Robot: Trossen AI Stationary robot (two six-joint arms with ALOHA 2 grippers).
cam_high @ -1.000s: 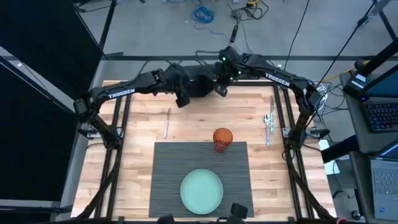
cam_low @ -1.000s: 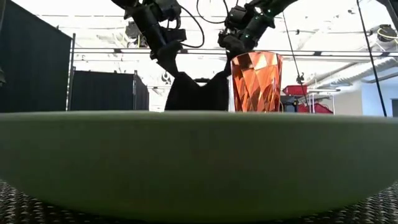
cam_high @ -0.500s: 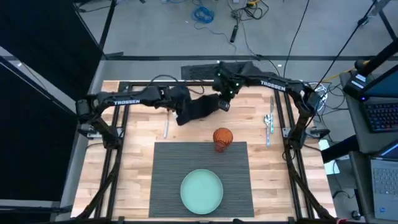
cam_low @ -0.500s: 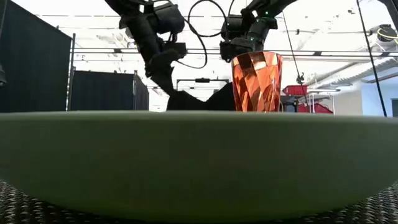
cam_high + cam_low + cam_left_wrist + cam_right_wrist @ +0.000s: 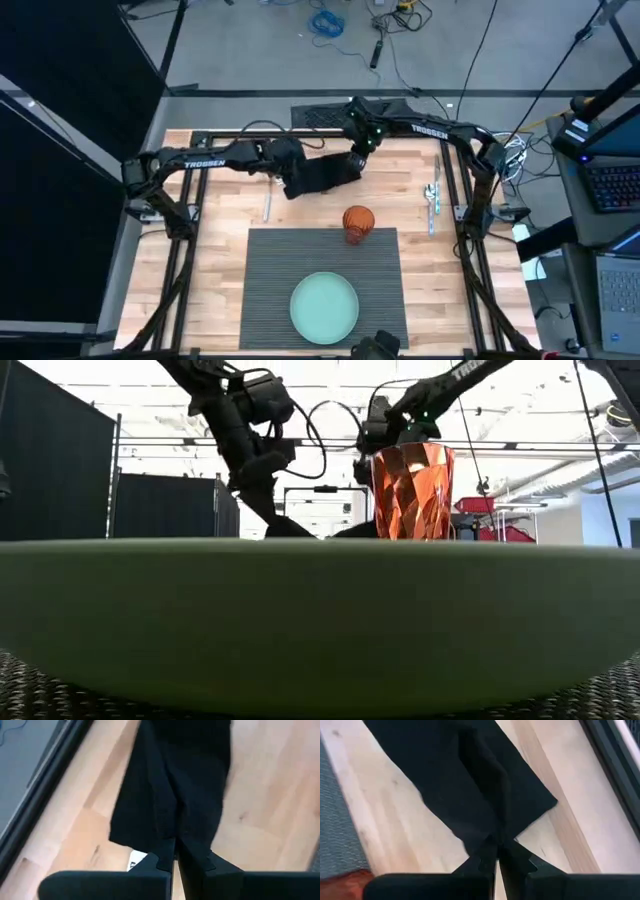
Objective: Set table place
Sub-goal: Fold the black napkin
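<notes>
A black cloth napkin [image 5: 322,174] stretches between my two grippers over the far part of the wooden table. My left gripper [image 5: 291,187] is shut on its left end and my right gripper [image 5: 356,161] on its right end. Nearer, the ribbed dark grey placemat [image 5: 270,280] lies flat. It carries a pale green plate [image 5: 324,307] and an upright orange faceted cup [image 5: 357,222] at its far edge. In the low view the plate's rim [image 5: 320,610] hides the napkin and most of the table. My left gripper pinches a bunched-up fold at the napkin's left end [image 5: 171,834] between its two fingers, coming from above at a slant. The cloth runs away from the fingers in a raised ridge and spreads low over the wood. My right gripper pinches a gathered fold at the napkin's right end [image 5: 494,831] between its two fingers, slanting down from above. From there the cloth fans out wide and lies low over the tabletop beside the placemat's far edge.
A fork [image 5: 267,201] lies on the wood left of the napkin. A knife and spoon [image 5: 431,203] lie at the right. Black frame rails [image 5: 190,200] run along both table sides. Bare wood shows left and right of the placemat.
Both grippers have come down and toward the table's near edge with the napkin. It hung between them above the far edge. It now sits low over the wood, just beyond the cup, spread between the two holds.
</notes>
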